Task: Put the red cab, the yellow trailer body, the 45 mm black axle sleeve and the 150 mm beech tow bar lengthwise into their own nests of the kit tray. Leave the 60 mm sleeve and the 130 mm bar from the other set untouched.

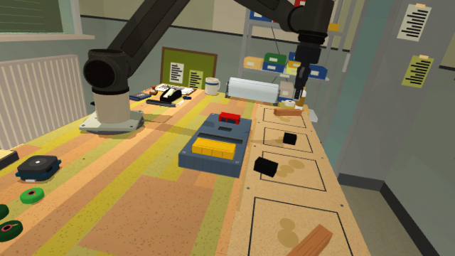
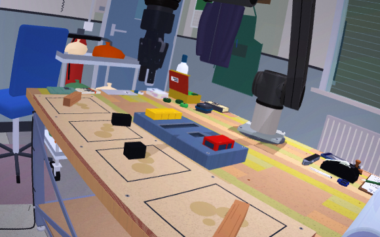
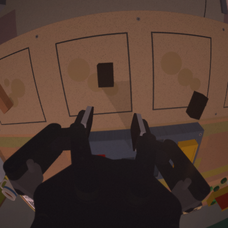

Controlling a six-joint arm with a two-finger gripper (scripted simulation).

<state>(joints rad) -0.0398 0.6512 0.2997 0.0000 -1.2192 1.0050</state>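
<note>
My gripper (image 1: 299, 93) (image 2: 147, 78) (image 3: 111, 123) hangs high above the bench, over the edge between the kit tray and the outlined squares. The blue kit tray (image 1: 215, 145) (image 2: 190, 137) holds the red cab (image 1: 229, 117) (image 2: 218, 142) at one end and the yellow trailer body (image 1: 214, 148) (image 2: 163, 114) at the other. Two slots between them are empty. A shorter black sleeve (image 1: 289, 138) (image 2: 134, 150) (image 3: 105, 74) lies in one square. A longer black sleeve (image 1: 265, 166) (image 2: 121, 119) (image 3: 197, 105) lies on the border of the neighbouring square. One beech bar (image 1: 287, 112) (image 2: 231, 219) (image 3: 4, 102) and another (image 1: 311, 241) (image 2: 72, 98) lie in the outer squares. The gripper is open and empty.
The arm's base (image 1: 110, 113) (image 2: 267, 126) stands on the striped bench beyond the tray. A white case (image 1: 252, 90), a mug (image 1: 212, 85) and a tape dispenser (image 1: 170, 94) sit at one end. Green discs (image 1: 32, 195) and a dark puck (image 1: 37, 167) lie at the other.
</note>
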